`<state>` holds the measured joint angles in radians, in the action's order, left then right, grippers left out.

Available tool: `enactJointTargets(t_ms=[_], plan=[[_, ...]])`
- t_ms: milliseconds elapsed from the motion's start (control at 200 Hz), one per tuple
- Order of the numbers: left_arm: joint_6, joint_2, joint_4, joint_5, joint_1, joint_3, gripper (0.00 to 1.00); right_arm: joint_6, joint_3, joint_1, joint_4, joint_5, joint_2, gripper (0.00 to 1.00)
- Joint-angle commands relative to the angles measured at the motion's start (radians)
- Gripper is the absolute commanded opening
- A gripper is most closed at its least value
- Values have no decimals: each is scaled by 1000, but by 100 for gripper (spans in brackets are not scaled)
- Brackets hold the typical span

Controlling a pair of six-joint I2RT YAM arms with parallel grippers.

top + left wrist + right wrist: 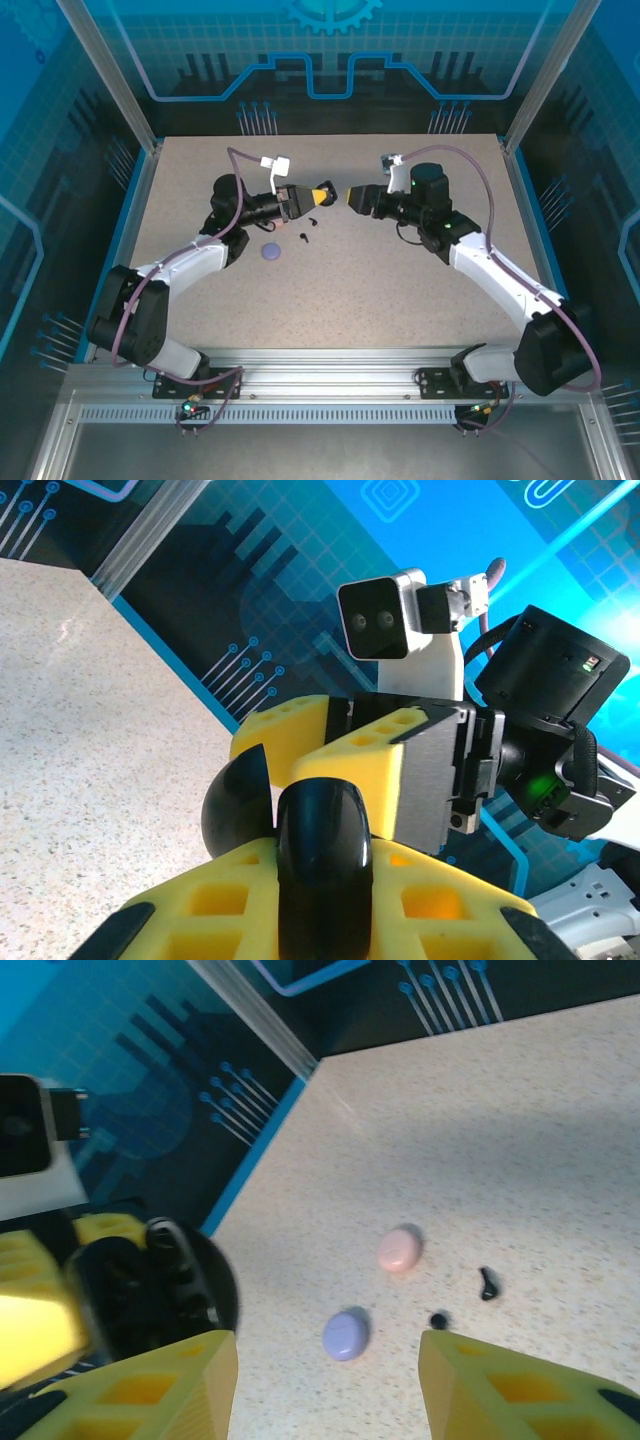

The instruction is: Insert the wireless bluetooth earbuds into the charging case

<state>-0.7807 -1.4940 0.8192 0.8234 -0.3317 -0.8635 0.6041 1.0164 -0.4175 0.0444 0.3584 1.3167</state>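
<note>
My left gripper (324,192) (323,885) is raised above the table and shut on a glossy black charging case (322,850) that stands on edge between its yellow fingers, with the rounded lid (238,802) swung open to the left. That case (165,1280) also shows at the left of the right wrist view. My right gripper (351,197) (325,1400) faces it from close by, open and holding nothing. Two tiny black earbuds (303,237) (313,222) lie on the table below the left gripper. The right wrist view has them as one black earbud (487,1283) and another (438,1319).
A lavender round case (270,251) (345,1335) and a pale pink round case (400,1249) lie shut on the speckled table (400,290) near the earbuds. Blue enclosure walls (330,60) ring the table. The near half of the table is open room.
</note>
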Motion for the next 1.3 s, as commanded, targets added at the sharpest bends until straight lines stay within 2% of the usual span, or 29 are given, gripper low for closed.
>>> enactJointTargets(t_ms=[0, 320, 1000, 1121, 1296], plan=[[-24, 20, 95, 49, 5, -16, 0, 33, -21, 4, 96, 113, -23, 51], [-93, -6, 184, 63, 6, -18, 0, 19, 29, -26, 98, 131, 37, 44], [-112, -42, 217, 82, 6, -12, 0, 25, 78, -40, 108, 144, 79, 40], [-118, -40, 226, 82, 6, -14, 0, 23, 81, -42, 99, 142, 84, 36], [-123, -31, 229, 82, 6, -17, 0, 23, 85, -49, 95, 153, 100, 26]])
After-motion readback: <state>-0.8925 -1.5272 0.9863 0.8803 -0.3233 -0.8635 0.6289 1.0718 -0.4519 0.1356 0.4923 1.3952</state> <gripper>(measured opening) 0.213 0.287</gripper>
